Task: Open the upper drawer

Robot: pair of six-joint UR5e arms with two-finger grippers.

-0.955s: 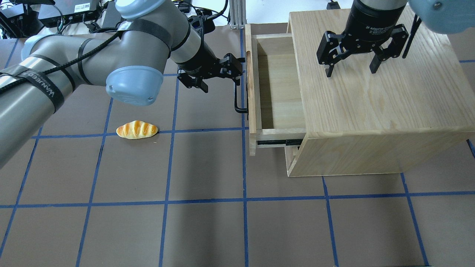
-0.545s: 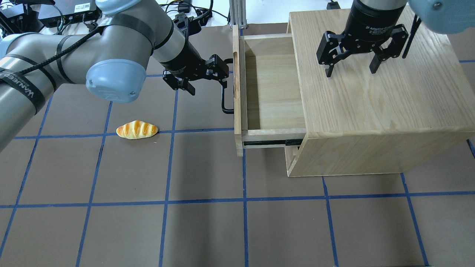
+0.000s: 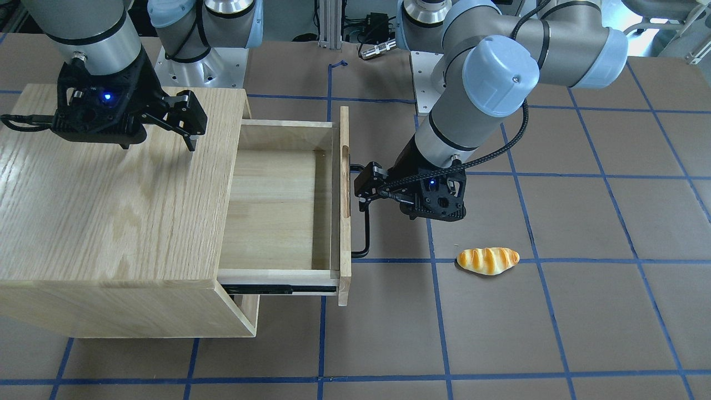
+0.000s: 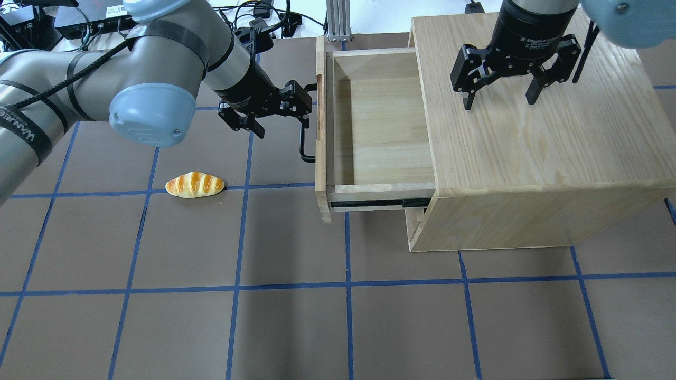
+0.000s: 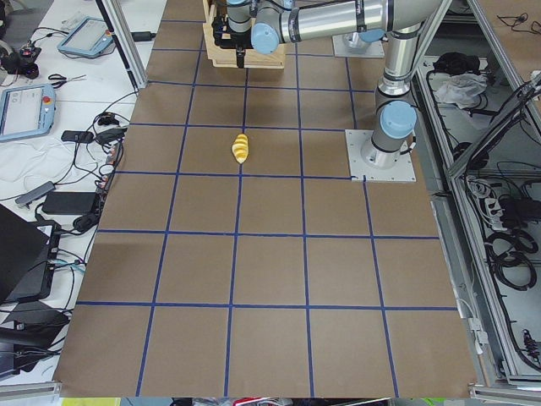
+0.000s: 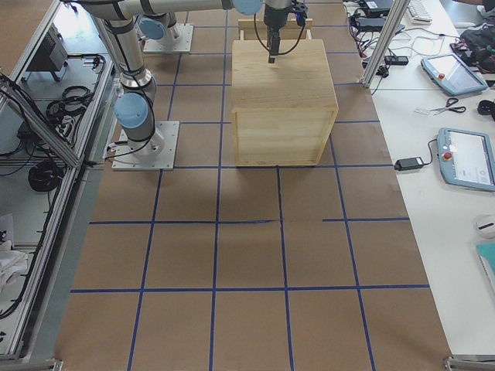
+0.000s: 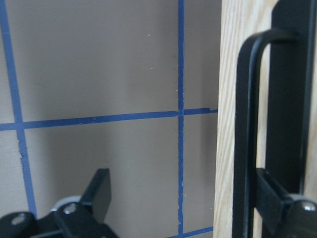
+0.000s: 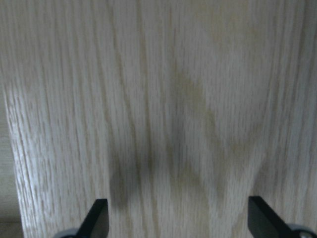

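Observation:
The upper drawer (image 4: 380, 121) stands pulled far out of the oak cabinet (image 4: 538, 137), its inside empty. Its pale front panel (image 4: 320, 158) carries a black bar handle (image 4: 302, 148) and an oblong slot. My left gripper (image 4: 280, 119) is open, with one finger hooked behind the handle; the left wrist view shows that bar (image 7: 242, 139) close to the panel (image 7: 225, 99). In the front-facing view the gripper (image 3: 389, 194) sits at the handle (image 3: 364, 239) of the drawer (image 3: 278, 211). My right gripper (image 4: 499, 100) is open and empty, just above the cabinet top (image 3: 100, 183).
A toy bread loaf (image 4: 194, 184) lies on the brown mat left of the drawer in the overhead view, right of it in the front-facing view (image 3: 487, 260). A lower wooden front panel (image 4: 414, 224) shows under the drawer. Blue tape lines grid the mat. Cables and boxes sit beyond the far edge.
The drawer has slid further out of the cabinet, toward the overhead view's left. My left gripper moved left with the handle. The right gripper has not moved.

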